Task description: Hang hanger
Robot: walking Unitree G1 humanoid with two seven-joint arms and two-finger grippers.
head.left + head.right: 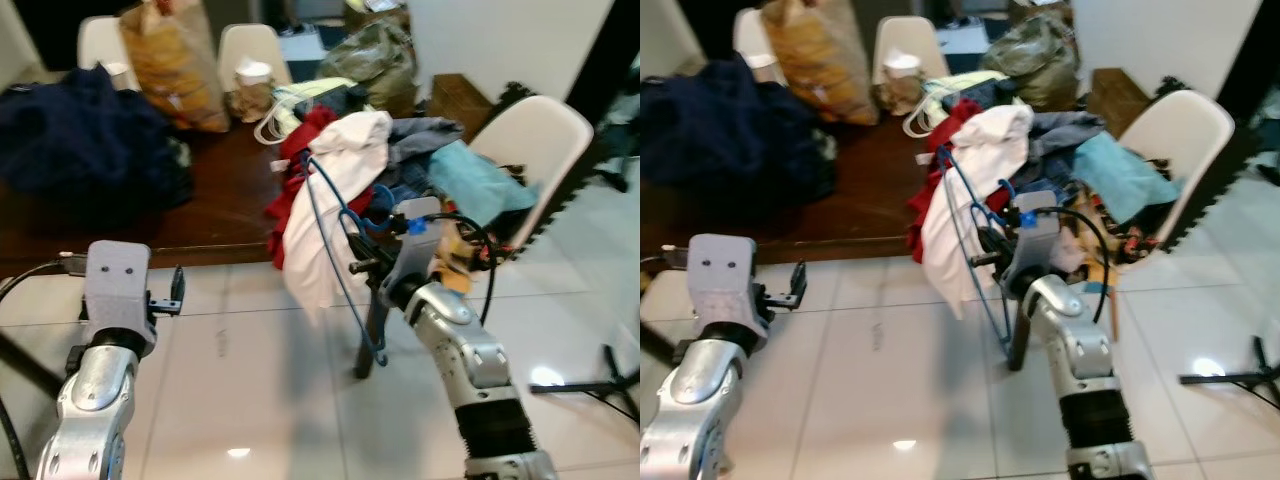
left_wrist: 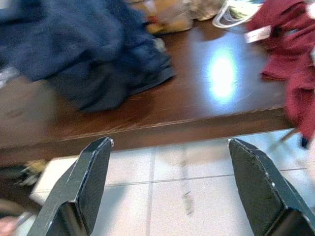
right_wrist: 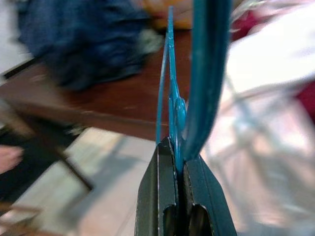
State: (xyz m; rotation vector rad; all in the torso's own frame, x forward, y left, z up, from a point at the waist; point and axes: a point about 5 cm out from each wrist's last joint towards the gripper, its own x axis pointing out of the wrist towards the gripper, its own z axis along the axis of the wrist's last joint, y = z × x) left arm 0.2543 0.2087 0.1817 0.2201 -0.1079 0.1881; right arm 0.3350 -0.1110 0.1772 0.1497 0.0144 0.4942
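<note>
A blue wire hanger (image 1: 322, 215) is in front of a white garment (image 1: 335, 190) that droops toward the floor. My right gripper (image 1: 356, 258) is shut on the hanger's wire, beside the heap of clothes. In the right wrist view the two black fingers (image 3: 162, 187) pinch the blue hanger (image 3: 206, 73), which rises straight up from them. My left gripper (image 1: 176, 293) is held out over the tiles in front of the table edge. It stands open with nothing between its fingers (image 2: 93, 172).
A dark wooden table (image 1: 215, 205) holds a navy clothes pile (image 1: 80, 140), an orange bag (image 1: 170, 60) and red cloth (image 1: 300, 150). A white chair (image 1: 540, 135) on the right is heaped with clothes. A black stand foot (image 1: 600, 383) lies on the tiled floor (image 1: 250, 400).
</note>
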